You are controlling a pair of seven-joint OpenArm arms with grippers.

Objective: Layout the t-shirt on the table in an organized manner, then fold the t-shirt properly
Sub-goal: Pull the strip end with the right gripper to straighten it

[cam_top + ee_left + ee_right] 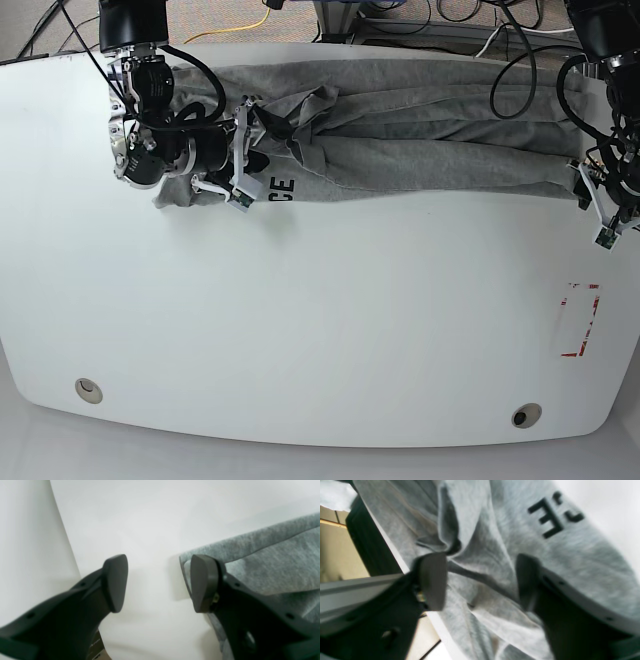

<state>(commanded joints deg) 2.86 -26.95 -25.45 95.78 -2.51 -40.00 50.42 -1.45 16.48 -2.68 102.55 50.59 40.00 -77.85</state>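
Along the far edge of the glossy white worktop [300,330] the soft, limp heather-grey cotton t-shirt [420,150] lies bunched, best pinched at hems or corners, while the left gripper [160,583] and the right gripper [481,581] hold their jaws apart, empty.

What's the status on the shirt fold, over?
Left gripper open at the heather-grey cotton t-shirt end. Right gripper open over bunched cloth. Shirt rumpled along the glossy white table far edge. Nothing blocking.

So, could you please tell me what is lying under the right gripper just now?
Bunched, creased folds of the t-shirt lie beneath the open right gripper, with black lettering beside it. The table under the cloth is covered there.
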